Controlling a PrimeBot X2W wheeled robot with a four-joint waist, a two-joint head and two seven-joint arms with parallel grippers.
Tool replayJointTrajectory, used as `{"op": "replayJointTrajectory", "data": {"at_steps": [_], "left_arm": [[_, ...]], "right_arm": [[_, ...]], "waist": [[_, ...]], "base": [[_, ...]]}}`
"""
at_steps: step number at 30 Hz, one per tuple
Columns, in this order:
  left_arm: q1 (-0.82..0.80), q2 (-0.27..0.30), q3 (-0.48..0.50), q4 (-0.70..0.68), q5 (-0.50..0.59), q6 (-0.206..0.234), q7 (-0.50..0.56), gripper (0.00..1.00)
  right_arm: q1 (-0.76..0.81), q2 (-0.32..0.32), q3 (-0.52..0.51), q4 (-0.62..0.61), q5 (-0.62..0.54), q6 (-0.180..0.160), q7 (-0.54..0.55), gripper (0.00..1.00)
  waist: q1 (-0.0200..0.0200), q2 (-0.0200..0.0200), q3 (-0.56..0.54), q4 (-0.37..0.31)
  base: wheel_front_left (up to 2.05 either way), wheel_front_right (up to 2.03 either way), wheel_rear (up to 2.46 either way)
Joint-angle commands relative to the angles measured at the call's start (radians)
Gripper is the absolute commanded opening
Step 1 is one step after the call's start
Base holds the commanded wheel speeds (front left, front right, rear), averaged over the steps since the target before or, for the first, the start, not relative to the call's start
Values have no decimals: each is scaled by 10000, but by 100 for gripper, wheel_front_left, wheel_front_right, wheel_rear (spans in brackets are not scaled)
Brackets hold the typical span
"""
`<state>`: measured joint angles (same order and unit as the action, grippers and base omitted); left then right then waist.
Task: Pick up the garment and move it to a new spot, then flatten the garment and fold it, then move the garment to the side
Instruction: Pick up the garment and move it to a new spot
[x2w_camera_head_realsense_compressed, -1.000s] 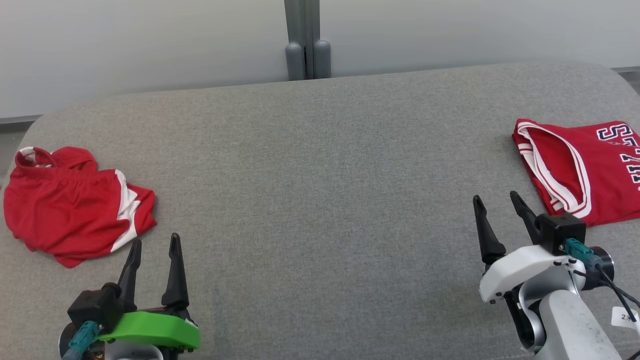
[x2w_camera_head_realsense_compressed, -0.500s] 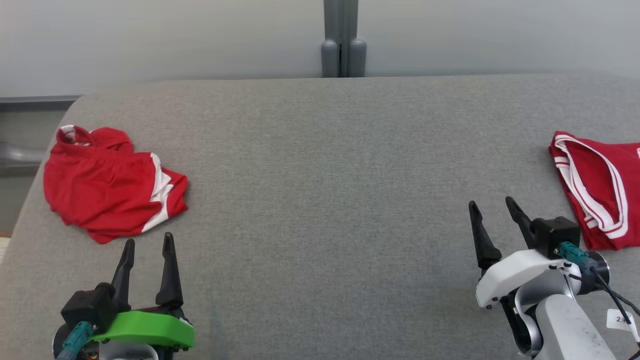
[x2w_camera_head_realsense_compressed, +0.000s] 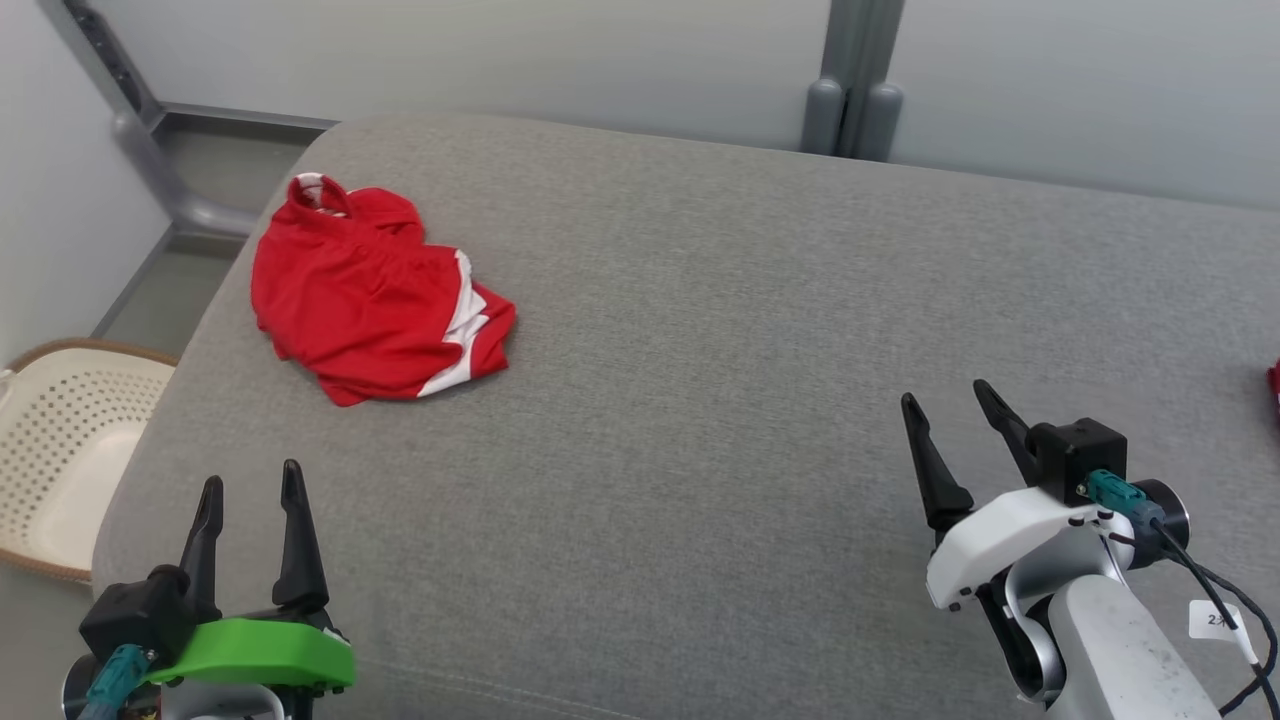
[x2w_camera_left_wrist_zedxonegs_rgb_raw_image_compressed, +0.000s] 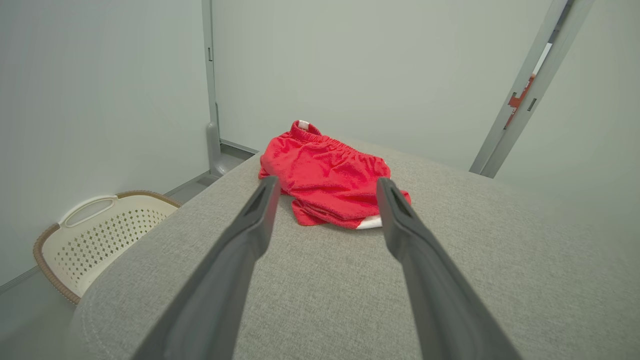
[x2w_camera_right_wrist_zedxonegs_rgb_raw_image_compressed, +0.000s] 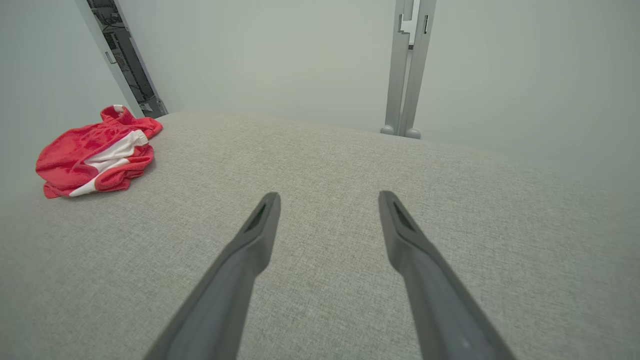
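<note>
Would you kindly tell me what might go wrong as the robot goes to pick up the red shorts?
1. The red shorts lie crumpled in overlapping layers, so a pinch may catch only the top layer and drag the rest.
2. They sit near the rounded corner of the grey cushion; a clumsy pull might slide them off toward the basket below.

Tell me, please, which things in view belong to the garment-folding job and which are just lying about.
Job: red garment, crumpled on the grey cushion; left gripper and right gripper, both open and empty.
Lying about: white perforated basket beside the cushion; grey post against the wall.
</note>
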<state>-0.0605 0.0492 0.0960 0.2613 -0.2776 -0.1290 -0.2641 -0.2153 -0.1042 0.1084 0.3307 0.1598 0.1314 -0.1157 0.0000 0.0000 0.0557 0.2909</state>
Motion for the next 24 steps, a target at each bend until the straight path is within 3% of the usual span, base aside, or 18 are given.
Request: {"op": "replayJointTrajectory", "data": {"at_steps": [1,11,24], "left_arm": [[-48,27,49,-19,80,-15,-1,100],[89,27,137,-9,17,50,-1,100],[-9,27,240,97,-50,246,-1,100]], "right_arm": [[-80,-11,15,-24,65,-13,33,100],[-61,11,104,20,114,-13,60,100],[-28,-86,178,-62,198,-13,95,100]], "waist": [[0,0,81,707],[0,0,116,1477],[0,0,237,1362]], "base": [[0,0,0],[0,0,0],[0,0,0]]}}
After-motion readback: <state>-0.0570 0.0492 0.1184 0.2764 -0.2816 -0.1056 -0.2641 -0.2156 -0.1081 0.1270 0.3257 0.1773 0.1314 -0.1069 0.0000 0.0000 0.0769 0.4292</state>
